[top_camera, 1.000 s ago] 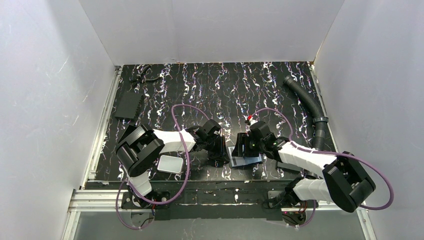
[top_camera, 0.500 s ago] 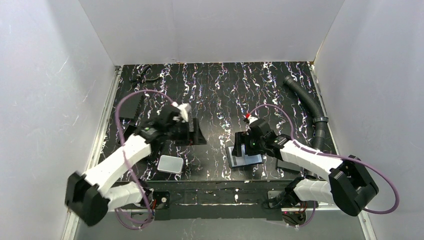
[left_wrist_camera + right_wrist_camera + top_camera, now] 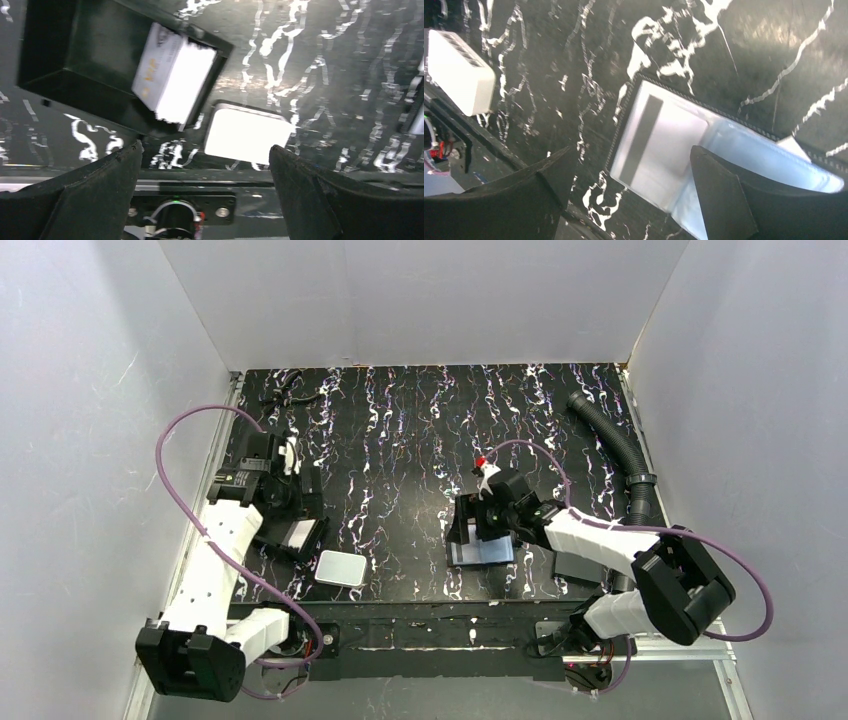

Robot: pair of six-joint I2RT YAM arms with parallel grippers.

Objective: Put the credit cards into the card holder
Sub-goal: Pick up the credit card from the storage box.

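Observation:
The card holder (image 3: 482, 551) lies unfolded near the table's front, its bluish clear pockets (image 3: 754, 157) facing up. A grey credit card (image 3: 659, 137) with a dark stripe lies on its left half. My right gripper (image 3: 630, 152) hovers open just above it, one finger on each side of the card, holding nothing; in the top view this right gripper (image 3: 478, 523) is over the holder's far edge. At the left, more credit cards (image 3: 175, 80) lie in a black tray (image 3: 296, 536). My left gripper (image 3: 205, 148) is open and empty, above the tray.
A thick white rounded slab (image 3: 341, 568) lies between the tray and the near edge, also visible in the left wrist view as a white slab (image 3: 247, 134). A black ribbed hose (image 3: 615, 445) runs along the right side. A metal rail (image 3: 430, 625) borders the front.
My left arm swung from the card holder out to the left, over the tray, and its jaws opened. My right gripper opened wider and shifted slightly left and back over the holder.

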